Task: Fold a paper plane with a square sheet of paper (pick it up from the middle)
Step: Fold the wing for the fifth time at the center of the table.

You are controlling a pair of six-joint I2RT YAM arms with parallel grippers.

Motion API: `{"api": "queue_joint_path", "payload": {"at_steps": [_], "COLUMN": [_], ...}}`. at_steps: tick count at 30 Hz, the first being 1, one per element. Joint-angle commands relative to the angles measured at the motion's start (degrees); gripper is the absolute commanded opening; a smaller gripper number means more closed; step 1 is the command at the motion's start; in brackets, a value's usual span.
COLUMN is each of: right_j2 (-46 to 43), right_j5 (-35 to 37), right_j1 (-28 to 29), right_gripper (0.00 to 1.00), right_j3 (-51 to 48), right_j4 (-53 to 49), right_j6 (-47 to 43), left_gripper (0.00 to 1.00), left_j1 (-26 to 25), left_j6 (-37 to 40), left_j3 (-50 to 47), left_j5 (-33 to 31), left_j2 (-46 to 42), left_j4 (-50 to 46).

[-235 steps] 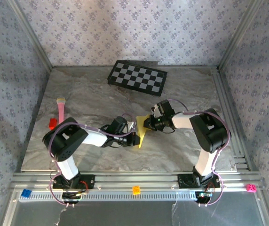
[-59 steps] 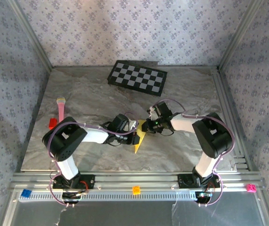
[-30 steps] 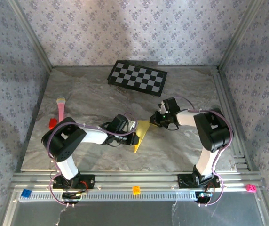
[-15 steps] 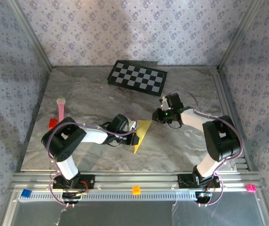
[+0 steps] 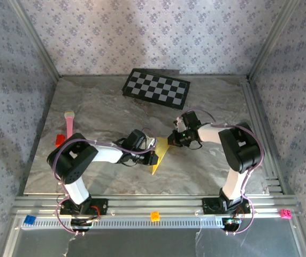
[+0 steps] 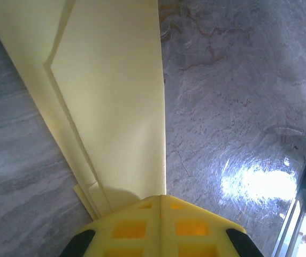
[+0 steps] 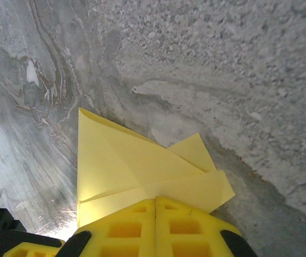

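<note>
Right, mid-fold, not pick-up. The sheet of paper (image 6: 110,107) lies flat on the table (image 6: 238,96), about centre, between the two arms and well apart from the checkerboard (image 5: 157,88) at the back. It's already folded into a narrow pointed multi-layer shape. Flap edges overlap and don't quite line up. I wouldn't call it a finished plane yet.

Left gripper (image 6: 161,206): fingers nearly closed, pads not quite together, tips down at one end of the paper, which runs out from under them. It reads as a pinch rather than a press, but I can't tell for sure that a layer is caught between the pads.

Right gripper (image 7: 155,206): also nearly closed, probably pinching a layer of paper, tips at the paper's far edge just over the overlapping flaps.

My read: this is the crease-setting step, with left anchoring and right flattening the fold.

Next move probably needs:
- left letting go and moving up along the paper
- right staying in place so the paper doesn't slide on the smooth stone
- then one gripper opening to lift a layer for the next fold

Main risk is the layers shifting as left lets go.
</note>
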Motion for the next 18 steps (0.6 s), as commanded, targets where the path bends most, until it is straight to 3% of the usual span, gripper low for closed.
{"api": "queue_joint_path", "payload": {"at_steps": [1,9,13,18], "right_j2": [3.29,2.83,3.37,3.33], "right_j5": [4.97,6.43,7.31,7.82], "right_j1": [-0.92,0.46,1.34,1.63], "right_gripper": [0.02,0.02,0.02,0.02], "right_j3": [0.32,0.27,0.72,0.7], "right_j4": [-3.47,-4.93,-5.22,-5.02], "right_j6": [-0.95,0.0,0.07,0.89], "left_gripper": [0.0,0.09,0.1,0.1], "left_j1": [0.18,0.67,1.02,0.96], "left_j6": [0.18,-3.07,-5.04,-6.34], "left_j3": [-0.02,4.67,8.44,12.65], "left_j5": [-0.65,-1.79,1.55,0.15], "left_j2": [-0.65,-7.13,-4.69,0.46], "left_j4": [-8.48,-8.75,-7.08,-8.1]}}
